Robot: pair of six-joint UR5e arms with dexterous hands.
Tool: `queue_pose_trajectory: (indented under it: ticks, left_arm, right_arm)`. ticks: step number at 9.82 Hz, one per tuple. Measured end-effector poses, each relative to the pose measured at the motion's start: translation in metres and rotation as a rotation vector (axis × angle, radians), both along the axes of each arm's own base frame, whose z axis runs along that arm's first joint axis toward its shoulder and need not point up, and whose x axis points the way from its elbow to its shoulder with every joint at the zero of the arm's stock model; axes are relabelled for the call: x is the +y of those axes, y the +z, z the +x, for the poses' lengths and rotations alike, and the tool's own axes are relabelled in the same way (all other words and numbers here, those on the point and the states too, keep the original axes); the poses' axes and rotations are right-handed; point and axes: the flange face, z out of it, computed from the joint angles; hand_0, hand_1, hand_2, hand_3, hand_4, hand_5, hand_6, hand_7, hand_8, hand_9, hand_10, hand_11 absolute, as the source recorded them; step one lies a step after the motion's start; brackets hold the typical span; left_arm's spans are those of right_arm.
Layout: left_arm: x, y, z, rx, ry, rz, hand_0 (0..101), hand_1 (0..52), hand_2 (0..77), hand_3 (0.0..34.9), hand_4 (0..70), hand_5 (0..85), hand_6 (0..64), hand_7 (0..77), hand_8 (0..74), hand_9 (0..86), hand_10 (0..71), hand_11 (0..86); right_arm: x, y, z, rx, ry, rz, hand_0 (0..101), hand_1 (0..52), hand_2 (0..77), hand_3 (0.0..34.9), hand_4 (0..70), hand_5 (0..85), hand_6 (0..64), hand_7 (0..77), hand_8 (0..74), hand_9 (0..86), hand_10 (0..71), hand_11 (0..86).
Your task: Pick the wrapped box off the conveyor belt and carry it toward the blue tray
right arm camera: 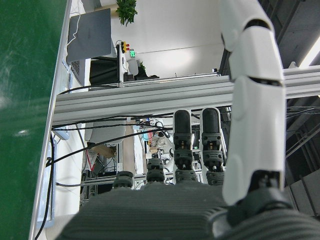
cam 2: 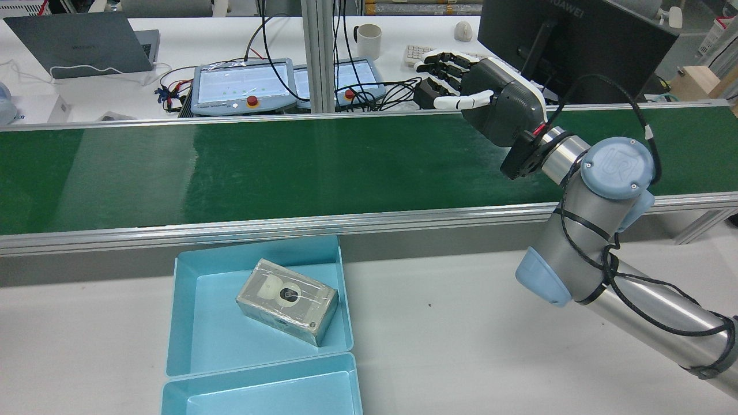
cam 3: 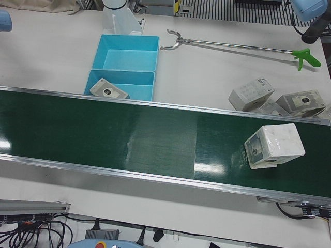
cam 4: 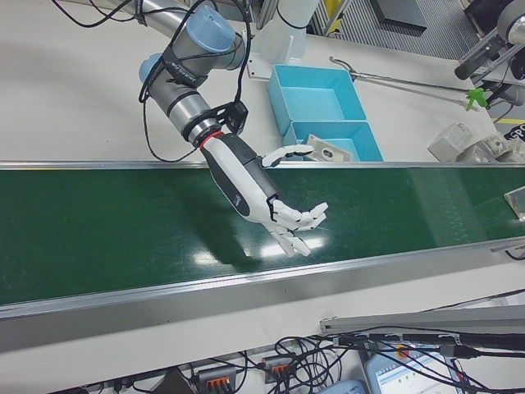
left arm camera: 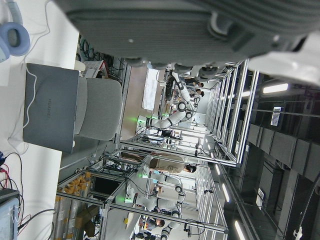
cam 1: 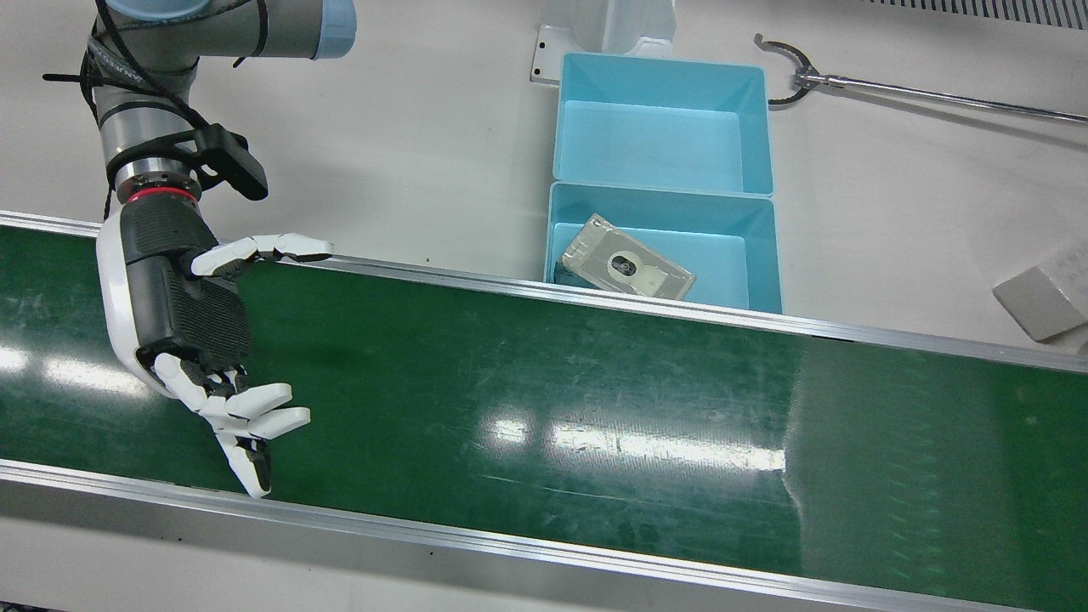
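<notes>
The right hand (cam 1: 204,340) is held over the belt (cam 1: 544,399) with fingers spread, grasping nothing; the left hand's state cannot be told. The box (cam 3: 274,146) lies far down the belt — it is best met palm-on, then closed on squarely.

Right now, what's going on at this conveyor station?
The right hand hangs open over the green conveyor belt, palm up-belt, holding nothing. A white wrapped box sits on the belt far down the line, well away from that hand. The near blue tray already holds one wrapped box; the second tray is bare. The left hand is visible only in its own camera, its state unclear.
</notes>
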Motion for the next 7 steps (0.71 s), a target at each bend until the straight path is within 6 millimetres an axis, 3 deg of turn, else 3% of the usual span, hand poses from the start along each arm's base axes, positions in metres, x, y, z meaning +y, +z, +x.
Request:
queue_pose_trajectory:
  ticks: [4, 7]
  left_arm:
    - [0.0000, 0.0000, 0.0000, 0.000, 0.000, 0.000, 0, 0.0, 0.5, 0.0, 0.0, 1.1, 0.0, 0.0, 0.0, 0.0, 0.5, 0.0]
    - [0.0000, 0.0000, 0.0000, 0.000, 0.000, 0.000, 0, 0.0, 1.1, 0.0, 0.0, 1.1, 0.0, 0.5, 0.0, 0.0, 0.0, 0.0]
  right_arm:
    - [-0.0045, 0.0102, -0.0005, -0.009, -0.007, -0.028, 48, 15.3, 18.0, 7.1, 21.3, 32.7, 12.0, 31.1, 3.3, 10.4, 2.7, 4.9]
    - [-0.0051, 0.0070, 0.0005, -0.017, -0.005, -0.025, 51, 19.1, 24.5, 7.1, 21.3, 33.3, 12.0, 30.0, 4.4, 10.4, 2.2, 6.0]
